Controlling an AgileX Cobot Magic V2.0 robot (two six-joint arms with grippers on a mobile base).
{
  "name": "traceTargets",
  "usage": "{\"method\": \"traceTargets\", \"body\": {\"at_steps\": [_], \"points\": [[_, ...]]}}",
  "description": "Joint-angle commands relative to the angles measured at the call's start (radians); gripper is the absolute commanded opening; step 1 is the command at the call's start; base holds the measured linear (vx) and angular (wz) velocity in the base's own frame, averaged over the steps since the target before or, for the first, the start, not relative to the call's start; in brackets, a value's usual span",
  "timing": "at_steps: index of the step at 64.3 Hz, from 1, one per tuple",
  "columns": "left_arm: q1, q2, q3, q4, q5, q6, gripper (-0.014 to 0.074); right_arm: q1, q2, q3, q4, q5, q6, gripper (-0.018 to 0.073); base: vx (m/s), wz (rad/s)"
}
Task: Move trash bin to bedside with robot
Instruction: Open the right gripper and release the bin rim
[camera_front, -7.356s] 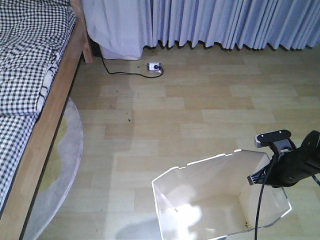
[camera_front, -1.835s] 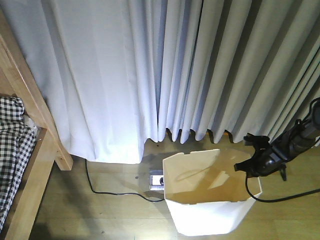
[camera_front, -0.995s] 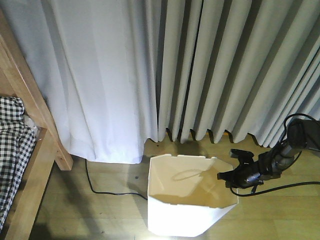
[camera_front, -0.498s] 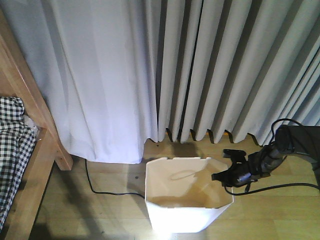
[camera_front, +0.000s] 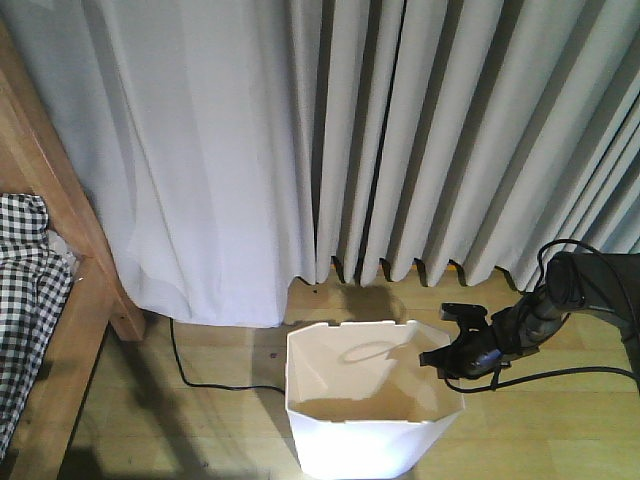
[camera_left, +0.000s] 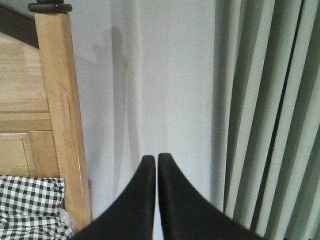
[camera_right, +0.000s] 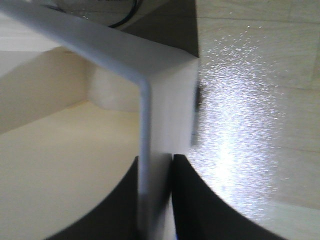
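Pale grey curtains (camera_front: 400, 140) fill the far side of the scene, hanging in folds down to a light wood-plank floor (camera_front: 560, 420). At the left edge stands the bedside (camera_front: 60, 270), a light wooden bed frame with a tall post, and black-and-white checked bedding (camera_front: 25, 290) lying inside it; the left wrist view shows the same post (camera_left: 60, 115) and bedding against the curtain.

The trash bin (camera_front: 370, 440) stands upright on the floor near the middle, in front of the curtain hem and to the right of the bed frame, well apart from it. Its walls are white, the inside cream, the rim angular with cut corners. Nothing can be seen lying inside it, and no label or writing shows on it.

A black cable (camera_front: 215, 385) runs along the floor from under the curtain to behind the bin's left side.

The robot's right arm (camera_front: 560, 300) reaches in from the right, trailing black cables. The right gripper (camera_right: 156, 200) is clamped on the bin's right wall at the rim, one finger inside and one outside, with the thin wall between them. The left gripper (camera_left: 157, 165) is held in the air facing the curtain, its two black fingers pressed together with nothing between them.
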Motion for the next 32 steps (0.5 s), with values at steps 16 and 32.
{"method": "traceTargets", "body": {"at_steps": [16,32], "points": [[-0.004,-0.01,0.02,-0.01,-0.067,-0.003,-0.0006,-0.007,-0.116,-0.008,-0.115,0.079,0.048,0.0554,0.0,0.0],[-0.004,-0.011,0.02,-0.01,-0.067,-0.003,-0.0006,-0.01,-0.143,-0.008,-0.382,0.111,0.289,0.0615,0.0,0.0]]}}
